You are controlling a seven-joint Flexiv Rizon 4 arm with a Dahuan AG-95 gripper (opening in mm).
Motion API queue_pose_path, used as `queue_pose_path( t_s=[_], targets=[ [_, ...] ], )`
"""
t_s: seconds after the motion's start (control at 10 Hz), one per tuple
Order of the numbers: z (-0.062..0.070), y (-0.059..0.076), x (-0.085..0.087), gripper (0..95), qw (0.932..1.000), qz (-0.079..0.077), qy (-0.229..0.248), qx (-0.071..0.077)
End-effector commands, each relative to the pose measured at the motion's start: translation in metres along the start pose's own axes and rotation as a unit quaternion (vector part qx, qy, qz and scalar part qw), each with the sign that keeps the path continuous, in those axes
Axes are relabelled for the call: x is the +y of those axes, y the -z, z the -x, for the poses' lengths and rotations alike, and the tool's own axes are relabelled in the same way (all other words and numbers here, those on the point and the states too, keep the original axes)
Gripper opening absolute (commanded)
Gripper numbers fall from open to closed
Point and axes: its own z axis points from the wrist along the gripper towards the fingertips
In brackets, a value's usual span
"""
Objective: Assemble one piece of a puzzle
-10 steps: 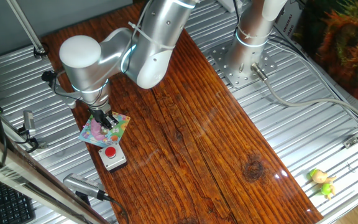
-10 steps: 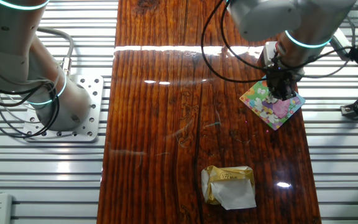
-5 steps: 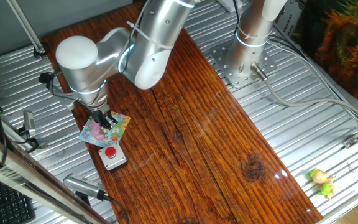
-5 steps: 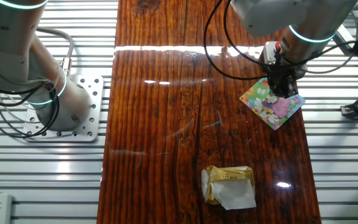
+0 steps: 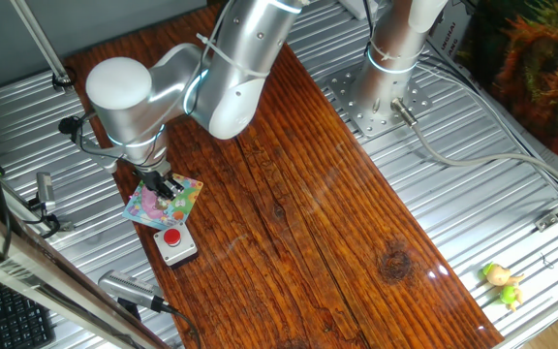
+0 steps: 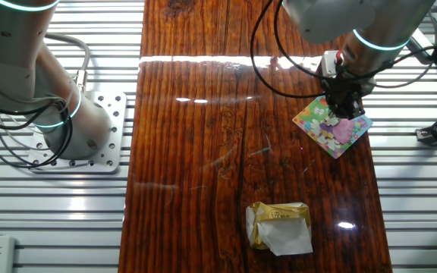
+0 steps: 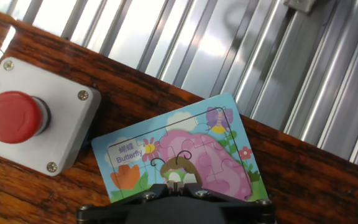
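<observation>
Gripper [image 5: 170, 191]: directly over the puzzle [image 7: 179, 155], fingertips at its picture; jaws closed, but whether anything is held cannot be told. Puzzle: flat on the wooden table [image 5: 337, 223], at its edge. Red-button box [image 7: 33, 118]: just beside the puzzle.

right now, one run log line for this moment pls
phase: piece placement | gripper: over puzzle, fingertips at its face, jaws closed | red-button box: beside puzzle | wrapped packet: apart, untouched
</observation>
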Motion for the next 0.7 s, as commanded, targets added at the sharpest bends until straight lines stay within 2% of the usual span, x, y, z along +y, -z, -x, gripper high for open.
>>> queue_pose_path(
  t_s=[0.1, 0.7],
  targets=[
    [-0.0012, 0.0015, -0.0021, 0.0, 1.0000, 0.002, 0.001, 0.001],
    [-0.0013, -0.0019, -0.0022, 0.0, 1.0000, 0.003, -0.002, 0.001]
  ],
)
